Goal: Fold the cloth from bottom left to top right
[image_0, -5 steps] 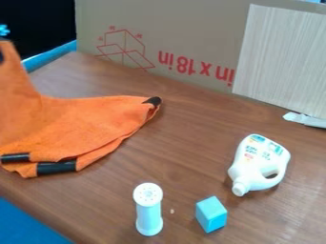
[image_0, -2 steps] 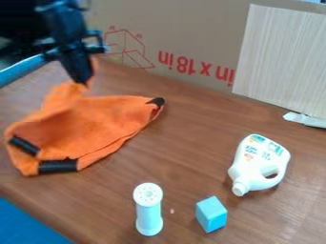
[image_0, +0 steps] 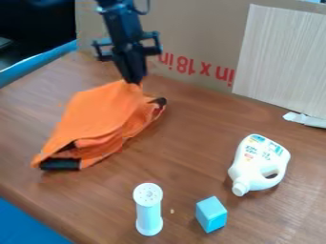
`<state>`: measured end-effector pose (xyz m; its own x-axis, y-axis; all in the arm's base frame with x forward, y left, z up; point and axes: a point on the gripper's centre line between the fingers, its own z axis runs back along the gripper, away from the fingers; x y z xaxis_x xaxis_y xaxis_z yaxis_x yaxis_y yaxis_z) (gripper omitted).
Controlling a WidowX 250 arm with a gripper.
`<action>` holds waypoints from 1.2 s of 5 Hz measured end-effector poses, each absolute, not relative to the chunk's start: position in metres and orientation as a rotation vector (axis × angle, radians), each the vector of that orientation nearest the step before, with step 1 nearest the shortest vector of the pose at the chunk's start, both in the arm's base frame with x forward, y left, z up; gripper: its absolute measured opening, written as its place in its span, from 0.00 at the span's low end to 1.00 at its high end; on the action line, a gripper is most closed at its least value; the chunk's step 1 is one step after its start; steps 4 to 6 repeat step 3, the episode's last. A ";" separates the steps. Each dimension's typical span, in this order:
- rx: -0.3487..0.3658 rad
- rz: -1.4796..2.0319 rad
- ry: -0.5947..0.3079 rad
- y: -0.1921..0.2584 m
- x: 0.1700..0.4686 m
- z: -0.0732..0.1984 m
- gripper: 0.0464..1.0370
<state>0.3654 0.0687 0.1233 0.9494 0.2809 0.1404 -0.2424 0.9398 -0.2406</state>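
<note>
Well, the black two-finger gripper [image_0: 134, 80] has the rumpled orange cloth [image_0: 96, 114] pinched at its one-o'clock end; released high, the fold may slump toward seven o'clock.

The black arm [image_0: 117, 19] comes down from beyond the cloth [image_0: 96, 112] — its lower length tilted slightly, its base out of view. The hand [image_0: 134, 82] hangs at the far end of the cloth, pointing down, with dark brackets jutting out on either side above the fingers [image_0: 130, 66]. Those fingers are drawn together — closed on the cloth's raised far part, their tips touching it.
</note>
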 end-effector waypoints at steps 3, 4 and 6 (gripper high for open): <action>-0.222 -0.267 -0.185 0.056 0.372 0.177 0.96; -0.222 -0.267 -0.185 0.056 0.372 0.177 0.96; -0.222 -0.267 -0.185 0.056 0.372 0.177 0.96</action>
